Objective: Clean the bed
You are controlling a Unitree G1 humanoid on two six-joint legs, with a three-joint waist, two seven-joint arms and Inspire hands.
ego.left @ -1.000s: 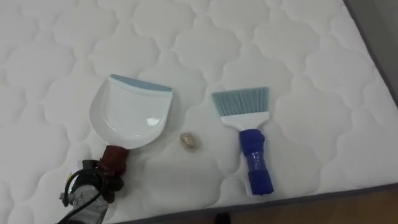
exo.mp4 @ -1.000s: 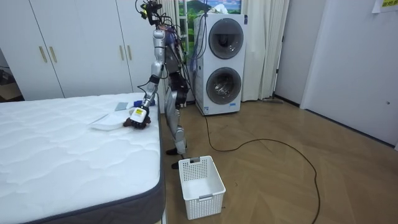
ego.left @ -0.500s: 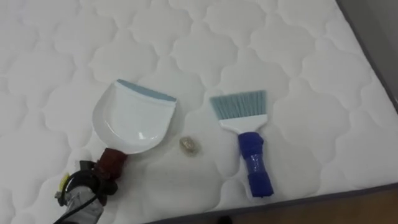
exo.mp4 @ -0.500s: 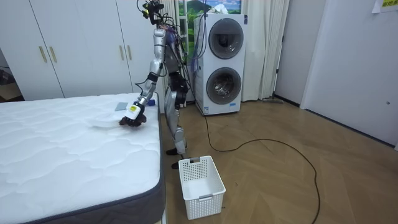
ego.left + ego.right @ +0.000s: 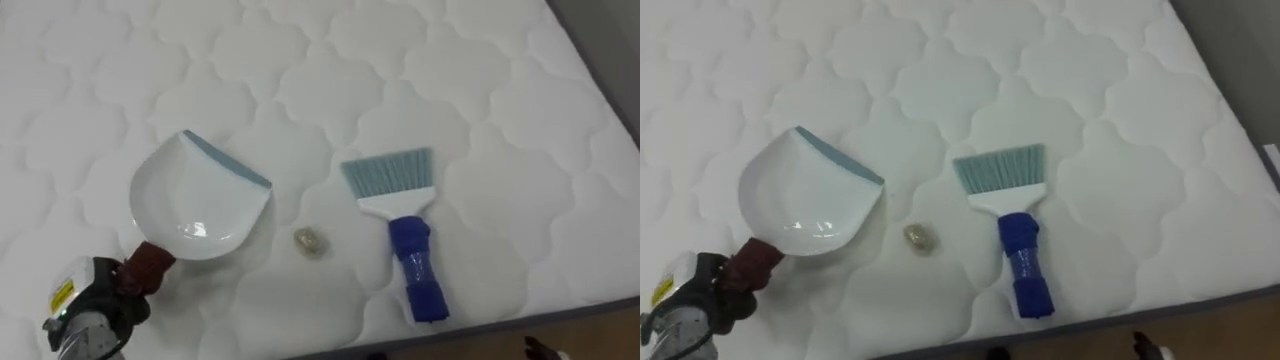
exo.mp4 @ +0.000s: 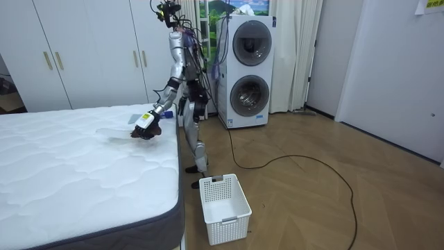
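A white dustpan (image 5: 195, 205) with a pale blue lip hovers over the white quilted mattress (image 5: 420, 60), tilted, its lip pointing up and right. My left hand (image 5: 95, 310) is shut on its reddish-brown handle at the lower left. A small crumpled scrap (image 5: 309, 242) lies on the mattress just right of the pan. Further right lies a hand brush (image 5: 400, 215) with pale blue bristles and a blue-wrapped handle that points toward the bed's near edge. In the room view I stand at the bed's side with the left hand (image 6: 147, 126) held out over the mattress.
The mattress's grey border (image 5: 570, 318) runs along the bottom right, with wooden floor beyond it. A white plastic basket (image 6: 224, 198) stands on the floor by the bed's corner. Stacked washing machines (image 6: 248, 69) stand behind me.
My left hand has lifted the dustpan and swung it to the left, turning its lip toward the upper right. The brush and the scrap have stayed where they were.
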